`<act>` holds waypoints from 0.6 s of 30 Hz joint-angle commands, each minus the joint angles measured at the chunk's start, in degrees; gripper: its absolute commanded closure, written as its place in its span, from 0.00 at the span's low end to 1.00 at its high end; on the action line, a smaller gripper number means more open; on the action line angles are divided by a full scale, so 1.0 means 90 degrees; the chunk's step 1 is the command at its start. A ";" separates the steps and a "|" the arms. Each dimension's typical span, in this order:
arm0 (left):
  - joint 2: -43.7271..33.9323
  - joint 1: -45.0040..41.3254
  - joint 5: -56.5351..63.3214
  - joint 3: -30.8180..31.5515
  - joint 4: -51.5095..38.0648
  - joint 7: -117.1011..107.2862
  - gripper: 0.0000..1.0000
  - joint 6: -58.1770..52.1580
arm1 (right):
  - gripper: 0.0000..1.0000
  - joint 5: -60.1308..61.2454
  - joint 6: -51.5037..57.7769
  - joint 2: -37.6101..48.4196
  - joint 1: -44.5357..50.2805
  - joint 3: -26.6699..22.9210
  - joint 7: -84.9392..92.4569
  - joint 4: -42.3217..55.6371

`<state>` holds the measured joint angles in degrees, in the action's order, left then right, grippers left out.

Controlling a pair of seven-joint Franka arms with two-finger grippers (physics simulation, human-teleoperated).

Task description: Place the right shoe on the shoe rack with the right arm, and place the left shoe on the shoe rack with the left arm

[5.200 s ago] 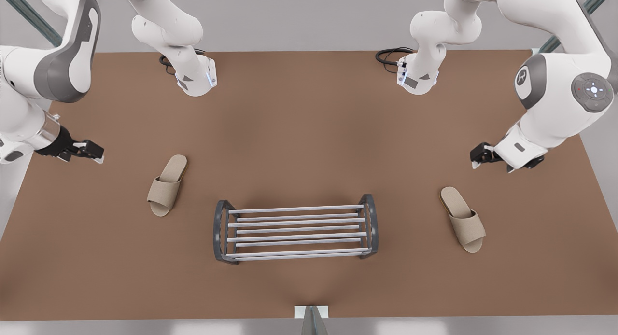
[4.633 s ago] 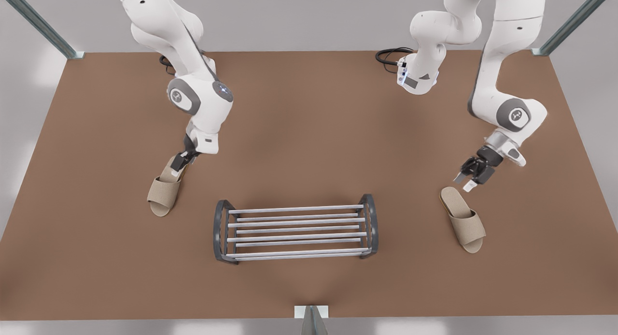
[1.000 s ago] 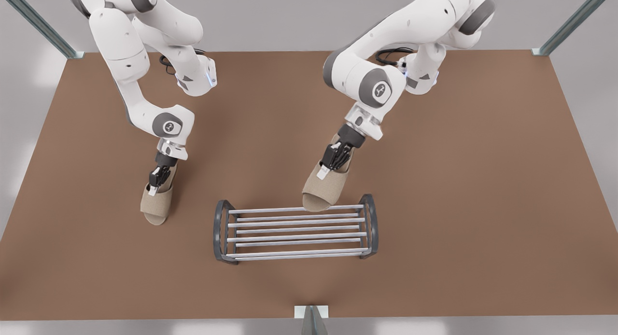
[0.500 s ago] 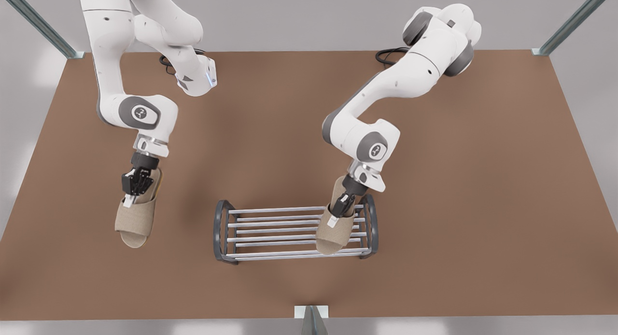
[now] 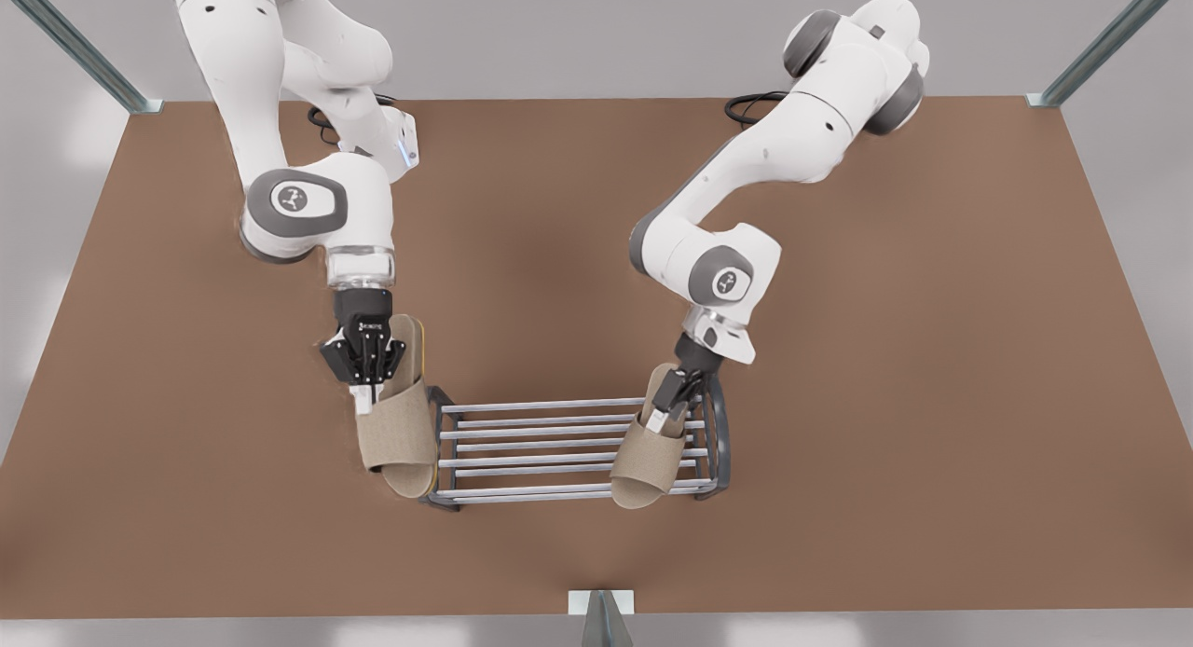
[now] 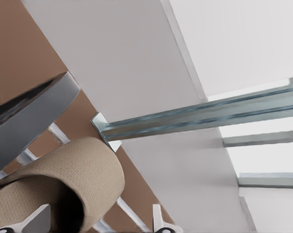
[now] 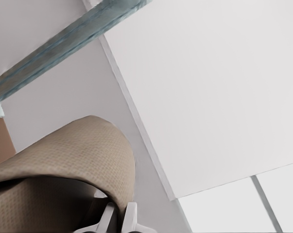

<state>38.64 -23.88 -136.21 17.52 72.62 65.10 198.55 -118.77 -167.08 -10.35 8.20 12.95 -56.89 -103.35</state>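
Note:
The shoe rack (image 5: 541, 433) stands near the table's front edge. The left shoe (image 5: 648, 461), a beige slipper, lies on its bars at the front view's right end, toe over the front bar. My left gripper (image 5: 666, 414) is at the shoe's strap; in the left wrist view its fingertips (image 6: 156, 221) stand wide apart beside the strap (image 6: 63, 179), open. The rack's arched end (image 6: 29, 116) is close by. My right gripper (image 5: 365, 400) is shut on the right shoe (image 5: 396, 437), held raised at the rack's end on the front view's left, strap (image 7: 63, 160) above the shut gripper (image 7: 118, 218).
The brown table (image 5: 932, 349) is bare around the rack. Both arm bases and black cables (image 5: 755, 106) sit at the far edge. A small metal bracket (image 5: 601, 602) is fixed at the middle of the front edge, with frame posts at the far corners.
The right arm has carried its slipper from the front view's left up to the rack's end. The left shoe has settled on the bars and the left gripper's fingers have opened.

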 commanded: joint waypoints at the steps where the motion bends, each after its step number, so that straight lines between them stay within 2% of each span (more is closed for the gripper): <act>1: -0.0503 0.0027 0.0017 -0.0023 0.0729 0.0120 0.00 0.0156 | 0.79 0.0393 -0.0078 -0.0539 0.1197 -0.0149 0.0090 0.0574; 2: -0.1050 0.0046 0.0007 -0.0033 0.1451 0.0140 0.00 0.0097 | 0.79 0.0521 -0.0049 -0.0881 0.1558 -0.0432 0.0139 0.1091; 5: -0.2496 0.0056 -0.0012 -0.0043 0.3415 0.0598 0.00 0.0107 | 0.79 0.0540 0.0097 -0.1243 0.1725 -0.0462 0.0129 0.1307; 6: -0.2740 0.0056 -0.0022 -0.0130 0.3484 0.0628 0.00 0.0146 | 0.79 0.0618 0.0565 -0.1360 0.1959 -0.0443 0.0129 0.1307; 8: -0.3365 0.0056 -0.0022 -0.0677 0.3455 0.0735 0.00 0.0136 | 0.79 0.0745 0.0703 -0.1809 0.2223 -0.0491 0.0139 0.1678; 11: -0.3141 0.0076 0.0037 -0.1878 0.3406 0.2931 0.00 -0.0293 | 0.79 0.0755 0.0957 -0.2151 0.2233 -0.0521 0.0139 0.1825; 13: -0.3043 0.0534 0.0309 -0.2259 0.3426 0.5264 0.00 -0.0440 | 0.79 0.0765 0.1269 -0.2259 0.2223 -0.0559 0.0149 0.1805; 14: -0.3014 0.0544 0.1216 -0.2981 0.3396 0.6077 0.00 -0.1044 | 0.79 0.0765 0.1250 -0.2239 0.2174 -0.0638 0.0159 0.1796; 16: -0.3033 0.0535 0.2847 -0.3578 0.3406 0.6097 0.00 -0.1650 | 0.79 0.0765 0.1279 -0.2278 0.2165 -0.0696 0.0149 0.1796; 17: -0.3033 0.0544 0.4136 -0.4075 0.3387 0.6097 0.00 -0.2235 | 0.79 0.0765 0.1289 -0.2375 0.2165 -0.0706 0.0149 0.1805; 18: -0.3014 0.0554 0.5414 -0.4787 0.3250 0.6039 0.00 -0.3326 | 0.79 0.0765 0.1308 -0.2434 0.2165 -0.0774 0.0139 0.1805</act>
<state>11.64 -18.94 -108.01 -21.89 102.41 85.30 185.71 -111.92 -157.69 -32.06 27.74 6.27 -55.95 -87.14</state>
